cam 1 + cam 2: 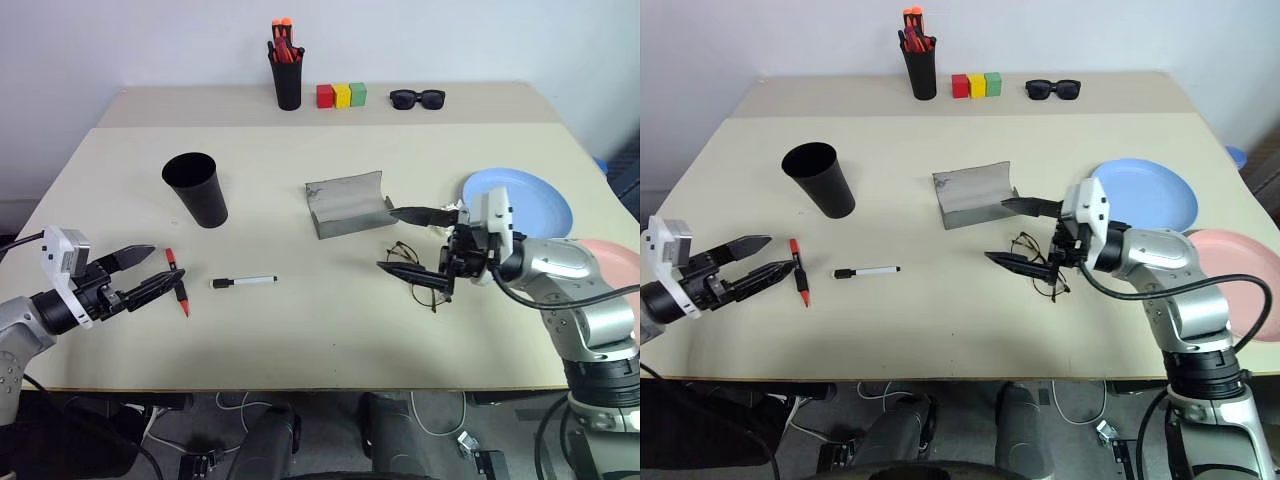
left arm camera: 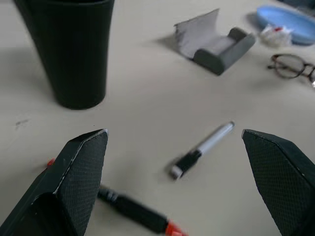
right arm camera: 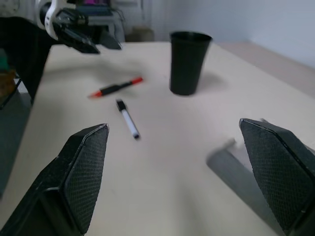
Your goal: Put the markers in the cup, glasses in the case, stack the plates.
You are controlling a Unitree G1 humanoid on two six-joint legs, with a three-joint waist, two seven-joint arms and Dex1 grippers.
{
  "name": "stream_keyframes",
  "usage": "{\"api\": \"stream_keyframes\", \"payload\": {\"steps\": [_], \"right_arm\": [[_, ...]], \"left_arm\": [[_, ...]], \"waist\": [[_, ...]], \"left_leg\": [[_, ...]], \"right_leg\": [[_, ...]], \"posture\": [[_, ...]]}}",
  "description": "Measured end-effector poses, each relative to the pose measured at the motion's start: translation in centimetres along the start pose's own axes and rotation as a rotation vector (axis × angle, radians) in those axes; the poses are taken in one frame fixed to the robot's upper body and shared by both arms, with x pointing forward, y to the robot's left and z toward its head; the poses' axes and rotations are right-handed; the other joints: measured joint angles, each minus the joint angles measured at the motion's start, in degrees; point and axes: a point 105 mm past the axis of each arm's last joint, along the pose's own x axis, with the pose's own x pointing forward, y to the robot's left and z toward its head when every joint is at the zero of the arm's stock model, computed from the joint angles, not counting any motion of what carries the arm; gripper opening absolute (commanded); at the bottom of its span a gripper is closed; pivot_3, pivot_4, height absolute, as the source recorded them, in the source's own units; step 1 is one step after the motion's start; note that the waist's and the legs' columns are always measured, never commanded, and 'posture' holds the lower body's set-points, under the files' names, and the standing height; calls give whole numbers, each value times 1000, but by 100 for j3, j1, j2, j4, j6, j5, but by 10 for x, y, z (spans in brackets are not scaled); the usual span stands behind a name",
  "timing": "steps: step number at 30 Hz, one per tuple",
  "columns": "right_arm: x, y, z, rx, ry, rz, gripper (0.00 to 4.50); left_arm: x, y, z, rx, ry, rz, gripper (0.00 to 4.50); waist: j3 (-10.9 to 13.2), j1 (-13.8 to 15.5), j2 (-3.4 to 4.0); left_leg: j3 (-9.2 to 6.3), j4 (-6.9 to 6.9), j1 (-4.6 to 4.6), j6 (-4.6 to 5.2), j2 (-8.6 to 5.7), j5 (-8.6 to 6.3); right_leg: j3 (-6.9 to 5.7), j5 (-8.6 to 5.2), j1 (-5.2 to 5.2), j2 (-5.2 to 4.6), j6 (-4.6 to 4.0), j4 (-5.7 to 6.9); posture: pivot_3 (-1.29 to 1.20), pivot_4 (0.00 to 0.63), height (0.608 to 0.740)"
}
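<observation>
Fingers of the left gripper (image 1: 150,272) are standing wide apart and gripping nothing, low over the pale desk (image 1: 300,330); just past their tips the red marker (image 1: 177,282) is lying, its long axis running away from the robot and crosswise to the fingers. Beyond it the white marker (image 1: 243,282) is lying across the desk, black cap end toward the left fingers. Farther off, the black cup (image 1: 196,188) is standing upright, mouth up. Right gripper (image 1: 412,240) is also spreading its fingers wide, empty, pointing leftward; the glasses (image 1: 415,272) are lying beneath them, and the grey case (image 1: 347,203) is sitting open just beyond the upper fingertip, flap raised. Behind that wrist the blue plate (image 1: 520,200) is resting flat, with the pink plate (image 1: 610,262) partly behind the arm.

Left wrist view: the fingers (image 2: 81,167) are framing both markers, with cup, case and glasses beyond them.

Right wrist view: the fingers (image 3: 83,162) are framing the white marker, its long axis running away between them; a plain wall is rising behind the desk. No writing is legible.
</observation>
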Motion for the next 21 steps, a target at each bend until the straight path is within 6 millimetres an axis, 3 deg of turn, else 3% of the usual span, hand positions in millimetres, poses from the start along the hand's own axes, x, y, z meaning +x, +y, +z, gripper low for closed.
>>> {"api": "stream_keyframes", "payload": {"steps": [4,7,15,21], "right_arm": [[3,0,0,13,-16,-15,4349],[7,2,-2,31,-31,-5,4349],[17,6,-6,65,-50,31,4349],[19,8,-8,77,-51,51,4349]], "left_arm": [[-6,21,9,-87,9,254,4500],[-5,14,16,-178,7,354,4500],[-8,2,-4,-316,162,612,4500],[2,-11,-25,-458,188,692,4500]], "waist": [[-1,26,-1],[-1,-6,-2],[-3,-12,-5],[-8,1,-13]], "left_leg": [[-5,3,0,0,-2,0],[-6,1,2,-1,-2,0],[-4,3,17,-16,6,-5],[0,3,34,-27,5,-9]], "right_leg": [[0,0,2,1,1,1],[1,1,1,1,3,3],[8,3,5,23,0,13],[12,3,20,23,-1,9]], "posture": [[0,150,740],[0,150,740],[0,150,740],[0,150,740]]}}
